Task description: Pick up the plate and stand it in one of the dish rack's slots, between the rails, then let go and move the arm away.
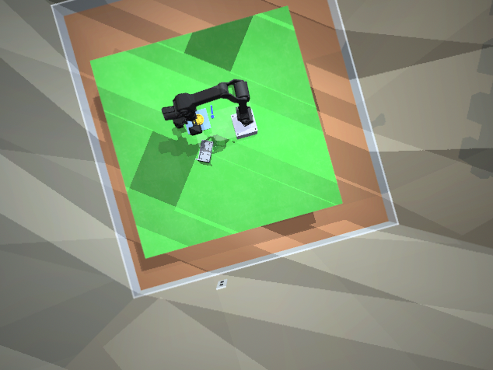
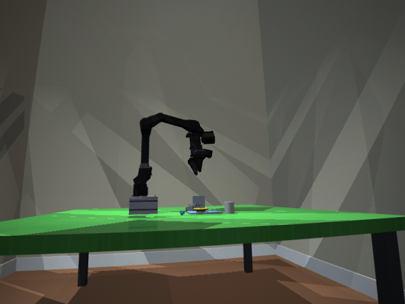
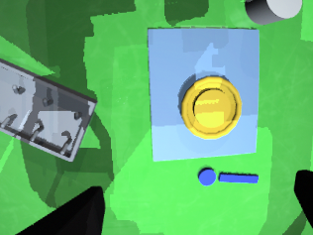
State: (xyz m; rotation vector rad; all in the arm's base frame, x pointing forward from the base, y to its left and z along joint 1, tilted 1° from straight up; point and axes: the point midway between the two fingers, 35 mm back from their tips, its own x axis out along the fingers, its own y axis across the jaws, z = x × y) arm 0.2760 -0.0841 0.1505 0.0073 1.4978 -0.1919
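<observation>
1. A black robot arm (image 2: 153, 122) rises from a grey base block (image 2: 143, 204) left of centre in the side view, on a green table (image 2: 294, 220), then bends over and reaches toward the right.
2. Its gripper (image 2: 196, 167) hangs pointing down, high above the table and well apart from everything on it. The two fingers are spread wide with nothing between them; in the wrist view one dark finger (image 3: 66, 233) fills the lower left corner and the other shows at the lower right edge.
3. The plate (image 3: 211, 107), round and yellow, lies flat on a pale blue mat (image 3: 164, 92) right of centre in the wrist view. In the side view it sits low on the table, below the gripper.
4. The dish rack (image 3: 43, 113), grey with thin rails, sits at the left edge of the wrist view, tilted against the frame and apart from the mat.
5. A small blue spoon-shaped utensil (image 3: 227, 177) lies on the table just below the mat's lower edge.
6. A grey cylindrical cup (image 3: 272, 0) stands in the upper right corner of the wrist view, beyond the mat's corner.
</observation>
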